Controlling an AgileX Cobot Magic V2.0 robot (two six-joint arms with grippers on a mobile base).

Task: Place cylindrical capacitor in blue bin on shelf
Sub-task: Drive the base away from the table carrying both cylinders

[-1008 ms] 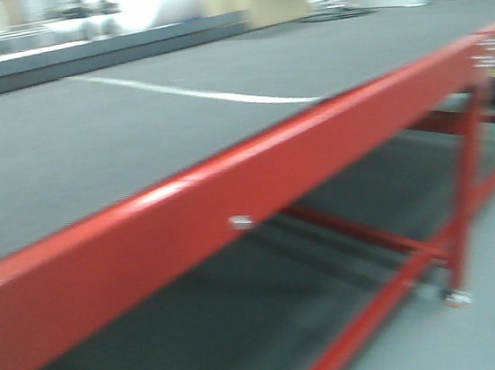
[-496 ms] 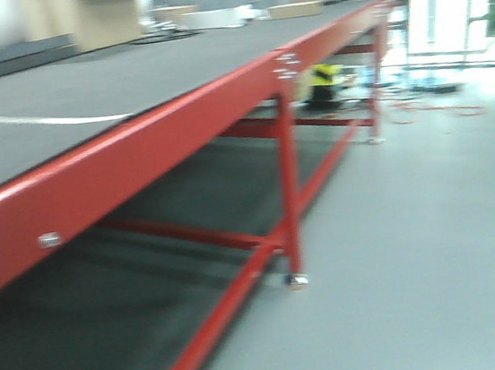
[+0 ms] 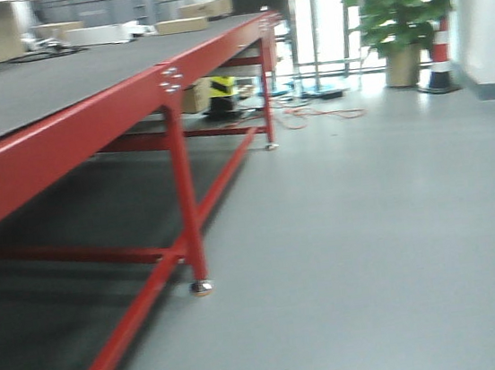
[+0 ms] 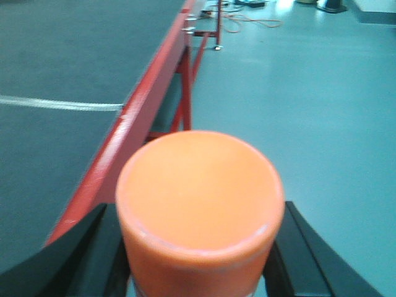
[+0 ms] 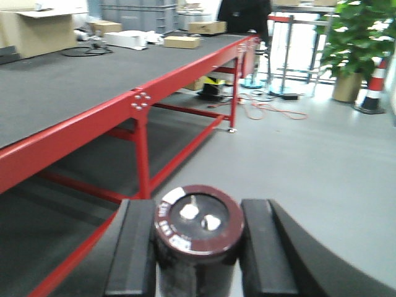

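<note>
My right gripper (image 5: 198,238) is shut on the cylindrical capacitor (image 5: 199,226), a dark brown-black cylinder whose end shows a maroon rim, pale printing and two silvery terminals. The black fingers (image 5: 133,247) press its sides. My left gripper (image 4: 198,247) is shut on an orange cylinder (image 4: 199,192) with a flat round top; its black fingers (image 4: 80,260) flank it. Both are carried in the air beside a long red-framed table (image 3: 70,139). The steel shelf and the blue bin are out of view. Neither gripper shows in the front view.
The red table's leg (image 3: 186,201) and low rails stand left of the grey floor (image 3: 373,251). Cardboard boxes (image 5: 182,41) lie on its far end. A potted plant (image 3: 401,4), a striped cone (image 3: 440,58), an orange cable (image 3: 320,113) and a yellow-black device (image 3: 221,93) stand ahead.
The front view has swung to the right along the red table: the table edge has slid left, and the open floor, plant and cone have come into view.
</note>
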